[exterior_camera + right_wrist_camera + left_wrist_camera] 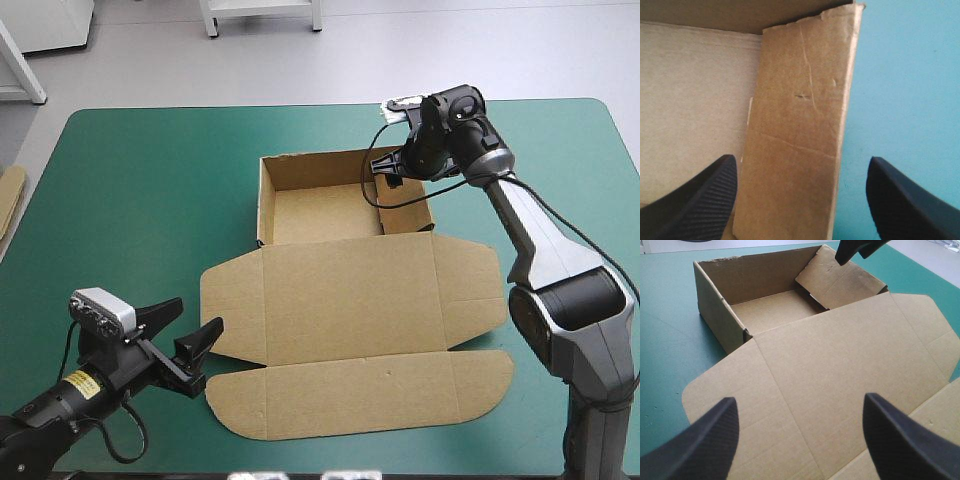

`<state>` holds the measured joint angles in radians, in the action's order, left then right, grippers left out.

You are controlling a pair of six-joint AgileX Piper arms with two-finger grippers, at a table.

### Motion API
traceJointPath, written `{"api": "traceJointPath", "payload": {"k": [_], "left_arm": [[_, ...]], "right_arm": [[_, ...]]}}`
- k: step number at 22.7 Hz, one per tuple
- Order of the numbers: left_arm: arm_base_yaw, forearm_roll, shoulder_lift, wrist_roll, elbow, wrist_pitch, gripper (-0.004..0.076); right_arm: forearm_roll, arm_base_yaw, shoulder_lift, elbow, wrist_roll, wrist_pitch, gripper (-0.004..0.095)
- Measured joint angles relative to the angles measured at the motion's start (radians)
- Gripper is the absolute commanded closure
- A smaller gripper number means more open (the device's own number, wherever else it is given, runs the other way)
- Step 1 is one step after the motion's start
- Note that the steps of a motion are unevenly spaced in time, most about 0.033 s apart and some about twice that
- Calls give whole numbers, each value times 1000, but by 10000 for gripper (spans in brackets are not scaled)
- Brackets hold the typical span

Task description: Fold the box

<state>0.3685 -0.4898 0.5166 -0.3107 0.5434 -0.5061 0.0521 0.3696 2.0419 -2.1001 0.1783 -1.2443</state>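
Jaws apart, my right gripper (801, 161) straddles the leaning right wall (800, 100) of the box (350, 290), while my left gripper (799, 402), likewise open, faces the flat lid (840, 375).

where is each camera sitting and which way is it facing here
High view: above and behind the robot, looking down on the teal-green table cover and brown cardboard box; both arms show.
Left wrist view: above the left gripper, looking across the flat lid into the tray; own black fingers open.
Right wrist view: above the right gripper, looking down at the tray's side wall, between its open fingers.
Shared: high and left wrist views both show the right gripper over that wall.
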Motion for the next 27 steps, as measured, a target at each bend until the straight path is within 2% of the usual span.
{"api": "traceJointPath", "payload": {"k": [4, 6, 7, 8, 10, 12, 13, 15, 16, 17, 27], "left_arm": [[0, 0, 0, 0, -2, -17, 313], [0, 15, 0, 0, -2, -35, 402], [0, 24, 0, 0, -2, -42, 487], [0, 38, 0, 0, -2, -51, 524], [0, 46, 0, 0, -2, -56, 666], [0, 48, 0, 0, -2, -60, 718], [0, 49, 0, 0, -2, -61, 720], [0, 49, 0, 0, -2, -61, 720], [0, 49, 0, 0, -2, -61, 720], [0, 49, 0, 0, -2, -61, 720], [0, 49, 0, 0, -2, -61, 720]], "right_arm": [[-6, -9, 38, 0, 1, 0, 231], [-13, -9, 50, 0, 1, 0, 233], [-16, -9, 54, -1, 1, 0, 233], [-21, -9, 62, -2, 1, 1, 233], [-23, -9, 72, -2, 1, 1, 234], [-25, -9, 84, -3, 1, 1, 285], [-25, -9, 90, -3, 1, 1, 362], [-26, -9, 98, -3, 1, 1, 629], [-26, -9, 98, -3, 1, 1, 814], [-22, -9, 98, -3, 1, 1, 917], [-22, -17, 98, -4, -18, 12, 915]]}}
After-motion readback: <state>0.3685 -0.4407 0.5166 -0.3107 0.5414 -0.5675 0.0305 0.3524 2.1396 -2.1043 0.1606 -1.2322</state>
